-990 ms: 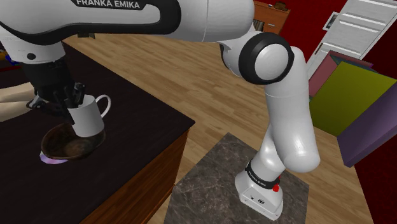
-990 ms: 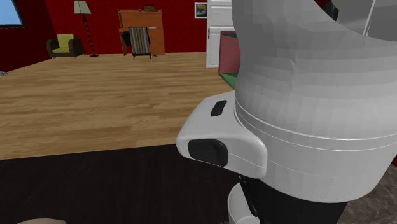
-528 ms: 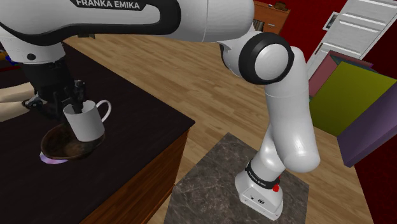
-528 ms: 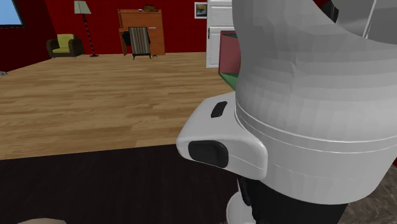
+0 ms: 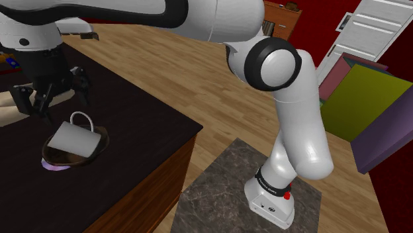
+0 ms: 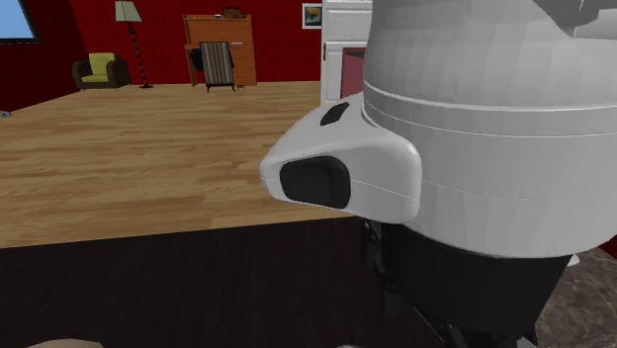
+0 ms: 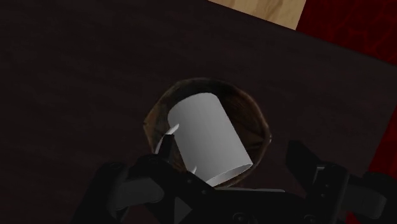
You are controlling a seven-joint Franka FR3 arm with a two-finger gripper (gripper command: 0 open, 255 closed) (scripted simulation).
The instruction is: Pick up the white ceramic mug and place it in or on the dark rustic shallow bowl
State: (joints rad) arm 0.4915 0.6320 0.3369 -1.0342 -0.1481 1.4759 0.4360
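The white mug (image 5: 74,139) lies on its side inside the dark shallow bowl (image 5: 58,157), and the black gripper (image 5: 56,99) hangs just above it, fingers spread and empty, so any retreat should go straight up, clear of the upturned handle.

a plain white mug (image 5: 73,138) tipped over on its side, thin handle loop uppermost (as the shoulder view has it), resting inside a dark brown shallow bowl (image 5: 59,159). bowl round, mottled and rough-looking, upright on the dark tabletop (image 5: 132,126), mug body lying across its middle.
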